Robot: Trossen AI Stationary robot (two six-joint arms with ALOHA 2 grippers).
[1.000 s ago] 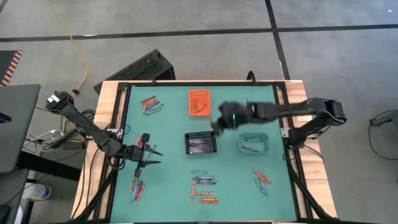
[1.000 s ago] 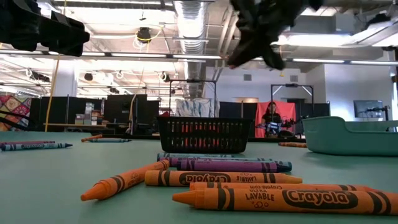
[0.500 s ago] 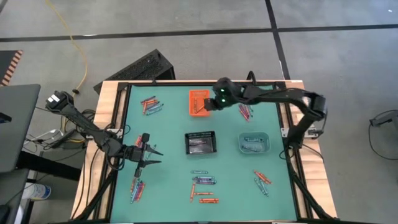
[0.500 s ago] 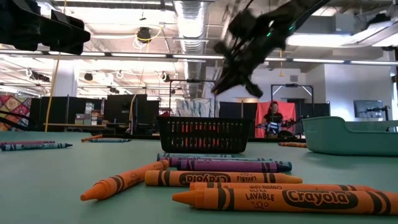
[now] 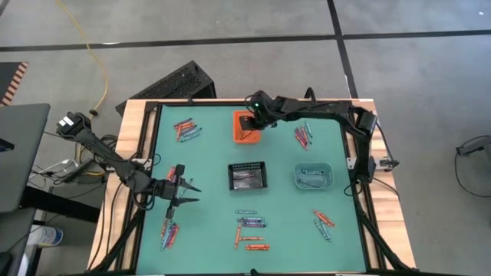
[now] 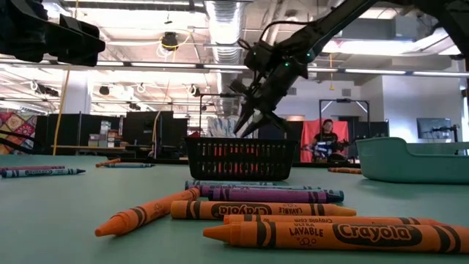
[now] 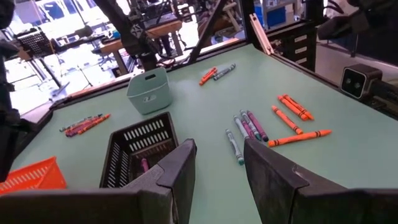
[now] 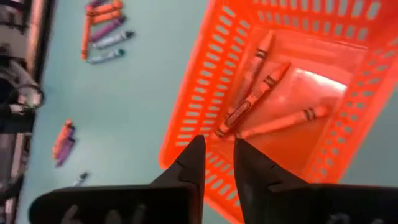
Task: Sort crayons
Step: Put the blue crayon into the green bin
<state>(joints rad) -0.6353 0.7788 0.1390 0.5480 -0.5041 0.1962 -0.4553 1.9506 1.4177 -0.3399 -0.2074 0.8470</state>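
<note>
right tool [image 5: 248,123] above the orange bin [image 5: 240,136] at the far middle of the green tabletop [image 5: 211,207], fingers [image 8: 189,165] apart by a narrow gap, nothing between them. in the right wrist view, three orange crayons [image 8: 258,93] lying inside that bin, directly under the fingers. in the low view, same tool [image 6: 246,126] hanging above and behind the black mesh bin [image 6: 240,158].

left tool [image 5: 184,192] at the left side of the tabletop, near edge side of middle, fingers [image 7: 180,168] parted fairly wide and holding nothing, pointing toward the black mesh bin [image 5: 248,176].

black mesh bin at the centre, teal bin [image 5: 314,176] just right of it, well apart from the orange bin.

loose crayons scattered in clusters: one group [image 5: 186,129] far left, one group [image 5: 302,136] far right beside the right arm, one group [image 5: 169,230] near left beside the left tool, a purple, blue and orange set [image 5: 252,230] near the middle, a few [image 5: 322,222] near right. closest cluster in the low view: orange sticks [image 6: 322,233] in front, a purple one [image 6: 267,195] behind them.

a person [image 6: 320,139] in the room far behind the tabletop.
</note>
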